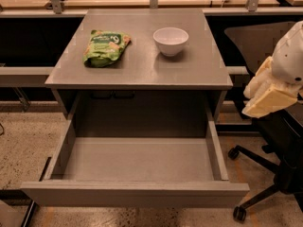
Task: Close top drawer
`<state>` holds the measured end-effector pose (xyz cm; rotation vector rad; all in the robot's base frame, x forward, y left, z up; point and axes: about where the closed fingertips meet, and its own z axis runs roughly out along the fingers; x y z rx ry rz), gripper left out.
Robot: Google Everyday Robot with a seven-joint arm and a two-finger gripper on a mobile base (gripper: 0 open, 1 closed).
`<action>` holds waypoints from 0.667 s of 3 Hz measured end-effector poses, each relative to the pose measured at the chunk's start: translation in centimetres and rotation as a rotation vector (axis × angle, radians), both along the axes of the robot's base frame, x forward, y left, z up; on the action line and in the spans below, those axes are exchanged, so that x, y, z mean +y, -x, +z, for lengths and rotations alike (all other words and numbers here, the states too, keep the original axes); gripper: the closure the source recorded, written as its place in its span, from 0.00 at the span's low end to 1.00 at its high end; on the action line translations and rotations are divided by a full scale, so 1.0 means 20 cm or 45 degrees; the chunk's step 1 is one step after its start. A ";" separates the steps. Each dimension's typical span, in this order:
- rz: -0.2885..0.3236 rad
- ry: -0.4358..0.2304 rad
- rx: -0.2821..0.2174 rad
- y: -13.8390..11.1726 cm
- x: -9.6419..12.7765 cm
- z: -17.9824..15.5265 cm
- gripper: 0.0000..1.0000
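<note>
The top drawer [137, 164] is pulled fully out of the grey cabinet [142, 70]. It is a wide, shallow grey box with nothing inside. Its plain flat front [135, 194] faces the camera at the bottom of the view. My gripper [269, 97] shows as a cream part under a white arm shell at the right edge. It hangs right of the cabinet at about tabletop height, apart from the drawer, right of the drawer's right side wall [215, 143].
A green snack bag [106, 47] and a white bowl [171, 40] sit on the cabinet top. A black office chair [270, 141] with wheeled legs stands right of the drawer, under my arm. Dark shelving runs behind the cabinet. The floor is speckled.
</note>
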<state>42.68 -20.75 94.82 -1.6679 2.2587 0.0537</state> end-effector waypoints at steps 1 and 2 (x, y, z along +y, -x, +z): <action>0.033 -0.025 0.092 0.09 0.05 -0.13 0.83; 0.065 -0.037 0.224 0.24 0.08 -0.28 1.00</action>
